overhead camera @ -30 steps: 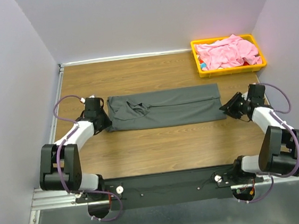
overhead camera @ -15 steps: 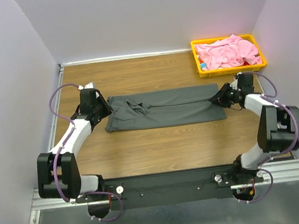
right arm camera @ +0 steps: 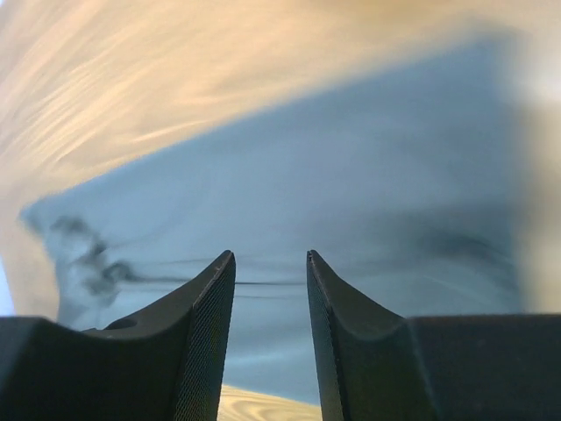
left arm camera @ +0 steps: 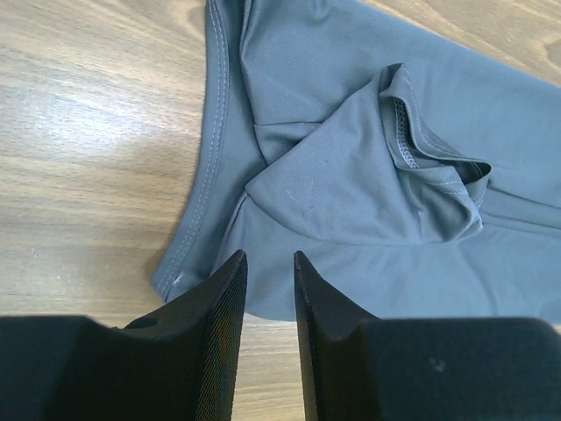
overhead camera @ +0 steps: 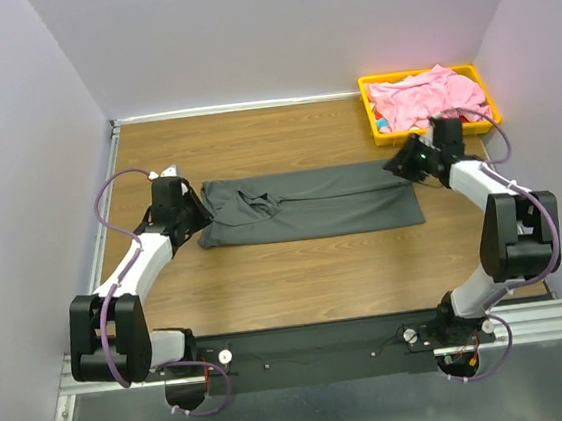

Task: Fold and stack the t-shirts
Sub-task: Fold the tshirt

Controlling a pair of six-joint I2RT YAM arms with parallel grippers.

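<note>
Sliding up just now toward the far corners of the grey shirt (overhead camera: 310, 202), left claw (overhead camera: 189, 212) and right claw (overhead camera: 402, 165) both gape empty. The shirt's lying half-folded on the desk (overhead camera: 297, 269), so I'd guess the next fold's coming.

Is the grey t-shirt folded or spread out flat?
Partly folded: the grey t-shirt lies as a long narrow band, with a sleeve doubled over near its left end.

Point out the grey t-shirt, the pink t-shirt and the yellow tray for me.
grey t-shirt (overhead camera: 320, 201), top external view, middle of the folded cloth.
pink t-shirt (overhead camera: 420, 100), top external view, middle of the crumpled cloth in the tray.
yellow tray (overhead camera: 389, 139), top external view, its near wall.
</note>
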